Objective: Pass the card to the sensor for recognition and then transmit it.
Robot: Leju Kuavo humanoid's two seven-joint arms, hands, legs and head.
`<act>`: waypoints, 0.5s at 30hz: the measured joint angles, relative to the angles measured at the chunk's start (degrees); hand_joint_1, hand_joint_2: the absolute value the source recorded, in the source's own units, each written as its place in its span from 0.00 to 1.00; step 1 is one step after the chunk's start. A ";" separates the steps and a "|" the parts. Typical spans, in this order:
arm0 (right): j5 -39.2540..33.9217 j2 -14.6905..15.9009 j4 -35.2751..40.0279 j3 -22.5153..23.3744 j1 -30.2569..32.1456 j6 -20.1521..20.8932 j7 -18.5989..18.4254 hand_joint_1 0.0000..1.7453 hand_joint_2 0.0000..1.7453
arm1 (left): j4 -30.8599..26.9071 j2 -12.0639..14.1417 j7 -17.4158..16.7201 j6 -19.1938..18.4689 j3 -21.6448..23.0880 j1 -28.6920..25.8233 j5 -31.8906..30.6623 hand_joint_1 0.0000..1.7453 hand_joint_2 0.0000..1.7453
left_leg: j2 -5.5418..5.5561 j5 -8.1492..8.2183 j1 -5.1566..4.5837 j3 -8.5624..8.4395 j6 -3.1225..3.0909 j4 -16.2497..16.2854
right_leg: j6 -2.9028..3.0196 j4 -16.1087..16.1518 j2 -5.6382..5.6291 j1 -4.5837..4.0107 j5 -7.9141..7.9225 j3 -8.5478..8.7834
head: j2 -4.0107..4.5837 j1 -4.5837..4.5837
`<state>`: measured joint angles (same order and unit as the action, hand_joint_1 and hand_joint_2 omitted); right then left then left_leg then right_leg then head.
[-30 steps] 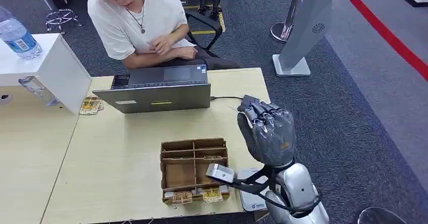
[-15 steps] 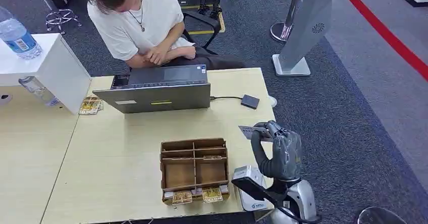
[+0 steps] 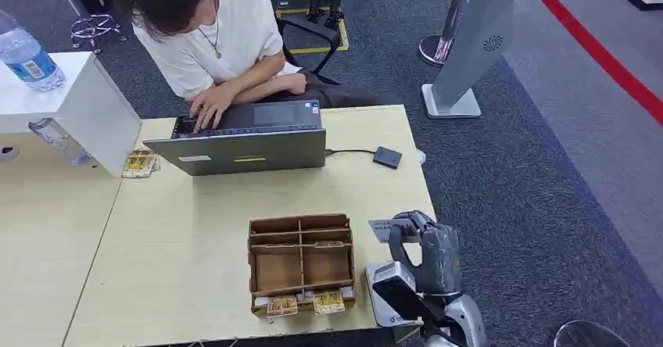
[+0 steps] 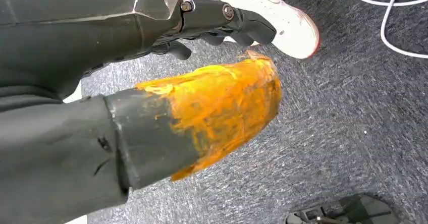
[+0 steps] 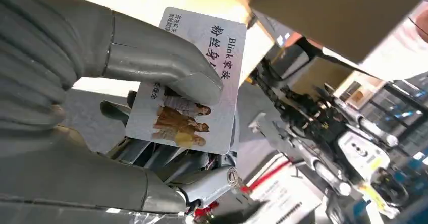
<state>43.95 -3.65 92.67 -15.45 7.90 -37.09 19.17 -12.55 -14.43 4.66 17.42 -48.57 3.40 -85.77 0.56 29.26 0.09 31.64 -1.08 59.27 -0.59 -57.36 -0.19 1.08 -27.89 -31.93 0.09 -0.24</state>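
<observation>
Fingers (image 5: 166, 77) of the right hand (image 3: 426, 245) pinch the card (image 3: 385, 227), held roughly flat; the sensor (image 3: 387, 157) lies just below it, at the near edge of the table.

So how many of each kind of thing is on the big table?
Laptop: 1
Wooden sorting box: 1
Small black box: 1
White device at the near edge: 1
Pile of cards beside the laptop: 1
Total: 5
</observation>
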 joint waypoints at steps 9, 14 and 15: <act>-1.73 0.00 -2.77 0.31 0.79 0.17 0.46 1.00 1.00 | 0.00 0.07 -0.20 0.11 -0.20 -0.01 0.09 0.00 0.00 | 0.00 0.00 0.00 0.01 0.00 0.00 | 0.00 0.00 0.00 0.00 0.00 0.00 | 0.00 0.00; -4.20 0.00 -3.89 0.90 1.22 0.81 0.72 1.00 1.00 | 0.00 0.11 -0.44 0.44 -0.39 -0.03 0.17 0.00 0.00 | 0.00 0.00 0.00 0.01 0.00 0.00 | 0.00 0.00 0.00 0.00 0.00 0.00 | 0.00 0.00; -4.65 0.00 -4.32 1.07 1.31 0.96 0.87 1.00 1.00 | 0.00 0.15 -0.52 0.48 -0.42 -0.03 0.17 0.00 0.00 | 0.00 0.00 0.00 0.01 0.00 0.00 | 0.00 0.00 0.00 0.00 0.00 0.00 | 0.00 0.00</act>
<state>39.30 -3.65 88.35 -14.38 9.21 -36.13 20.04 -12.55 -14.27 4.13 17.90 -48.98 3.38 -85.59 0.56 29.26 0.09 31.64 -1.08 59.27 -0.59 -57.36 -0.19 1.08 -27.89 -31.94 0.09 -0.24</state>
